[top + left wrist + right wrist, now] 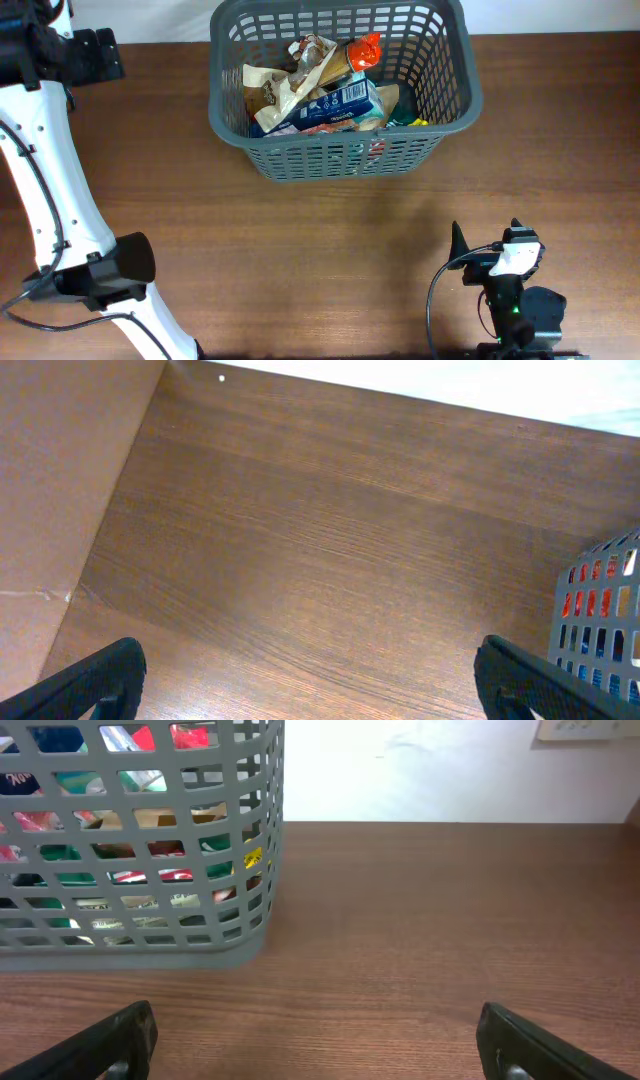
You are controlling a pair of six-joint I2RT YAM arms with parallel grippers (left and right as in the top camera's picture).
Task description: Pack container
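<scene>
The container, a dark grey lattice basket (345, 155), stands at the back middle of the wooden table. It holds several packets, among them a blue one (335, 105), an orange one (366, 50) and a brown and white one (300, 75). My left gripper (92, 52) is at the far left back, open and empty (310, 675), with the basket's corner (600, 615) to its right. My right gripper (487, 238) is near the front right, open and empty (315, 1035). The basket's wall (150, 935) stands ahead of it to the left.
Bare wooden tabletop (330, 260) lies between the basket and the front edge. A white wall (420, 770) rises behind the table. The left arm's white links (50, 180) run along the left side. A cable (435, 300) loops beside the right arm.
</scene>
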